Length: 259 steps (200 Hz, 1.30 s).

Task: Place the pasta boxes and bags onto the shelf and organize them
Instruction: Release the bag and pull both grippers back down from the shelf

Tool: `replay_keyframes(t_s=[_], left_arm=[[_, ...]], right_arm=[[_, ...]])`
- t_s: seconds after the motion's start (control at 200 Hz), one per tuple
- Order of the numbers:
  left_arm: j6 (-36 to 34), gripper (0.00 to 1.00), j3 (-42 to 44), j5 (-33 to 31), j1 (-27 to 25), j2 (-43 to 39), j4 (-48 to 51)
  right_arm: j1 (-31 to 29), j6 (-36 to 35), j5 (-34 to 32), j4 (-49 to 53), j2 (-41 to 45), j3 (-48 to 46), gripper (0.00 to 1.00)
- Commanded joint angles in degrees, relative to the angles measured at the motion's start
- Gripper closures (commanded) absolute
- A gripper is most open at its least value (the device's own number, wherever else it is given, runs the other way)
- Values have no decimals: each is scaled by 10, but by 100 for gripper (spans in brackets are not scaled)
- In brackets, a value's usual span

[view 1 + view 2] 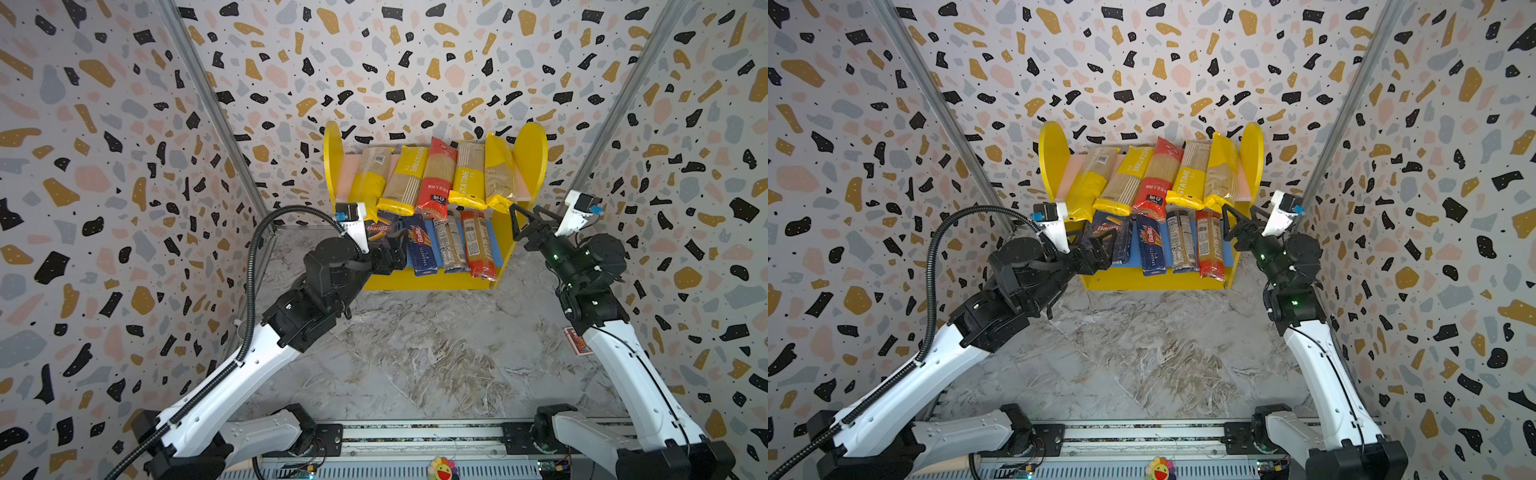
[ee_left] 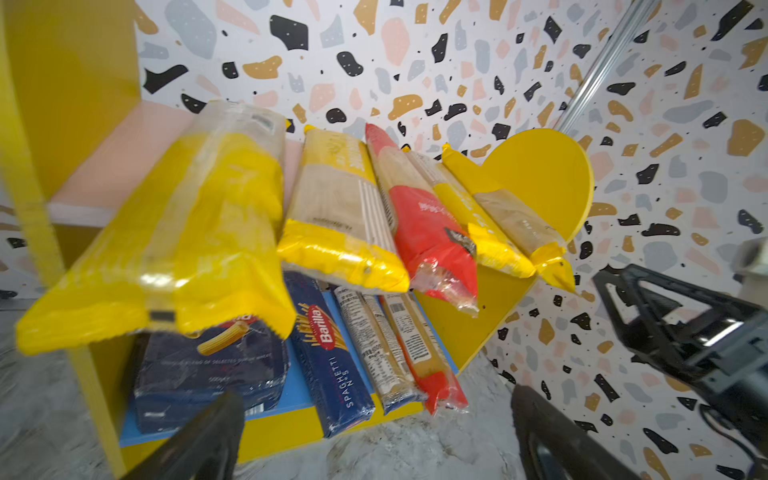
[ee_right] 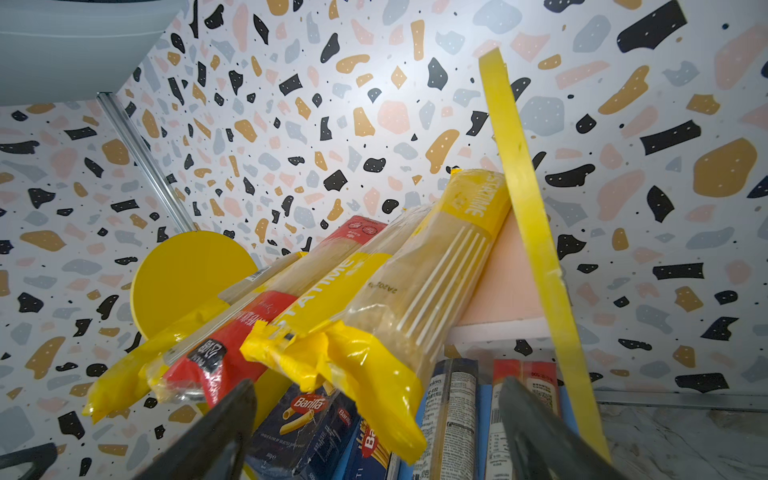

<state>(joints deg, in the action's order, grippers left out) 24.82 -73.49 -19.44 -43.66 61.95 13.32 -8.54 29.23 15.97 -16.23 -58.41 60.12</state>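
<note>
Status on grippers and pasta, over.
Left gripper open, empty, near rigatoni box. Right gripper open, empty, beside shelf. Upper bags overhang front edge.

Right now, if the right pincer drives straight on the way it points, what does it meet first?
Most likely the front end of the rightmost yellow bag, which overhangs the shelf's upper board and hangs between the open right pincer's fingers in its wrist view. Depth is unclear; it might pass just beneath.

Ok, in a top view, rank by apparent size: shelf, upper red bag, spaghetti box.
1. shelf
2. upper red bag
3. spaghetti box
The box's far end is hidden, so 2 and 3 are unsure.
</note>
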Motion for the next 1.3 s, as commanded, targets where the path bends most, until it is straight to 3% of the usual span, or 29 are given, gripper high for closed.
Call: replay_keyframes(t_s=[0.0,0.075,0.2,0.415,0.556,0.771,0.966,1.111,1.291], left_arm=[[2,0,72,-78,3,-40,30],[6,1,132,-117,3,-69,28],[14,1,229,-180,2,-99,8],[-17,0,392,-281,2,-132,-121],[-5,0,433,-355,3,-139,-153],[-35,1,478,-439,3,-99,-217],[-109,0,503,-438,45,-50,-351],[-160,0,528,-366,106,-36,-440],[-164,0,575,-278,210,-32,-539]], right_arm=[[-16,-26,-8,53,41,-43,7],[-36,-57,-45,85,61,-83,7],[-75,-97,-162,125,83,-154,6],[-97,-87,-259,155,103,-259,4],[-102,-107,-318,120,139,-346,1],[-102,-129,-380,93,142,-401,1],[-102,-123,-401,38,153,-431,1],[-101,-138,-417,-4,139,-437,1],[-89,-149,-414,-85,94,-452,1]])
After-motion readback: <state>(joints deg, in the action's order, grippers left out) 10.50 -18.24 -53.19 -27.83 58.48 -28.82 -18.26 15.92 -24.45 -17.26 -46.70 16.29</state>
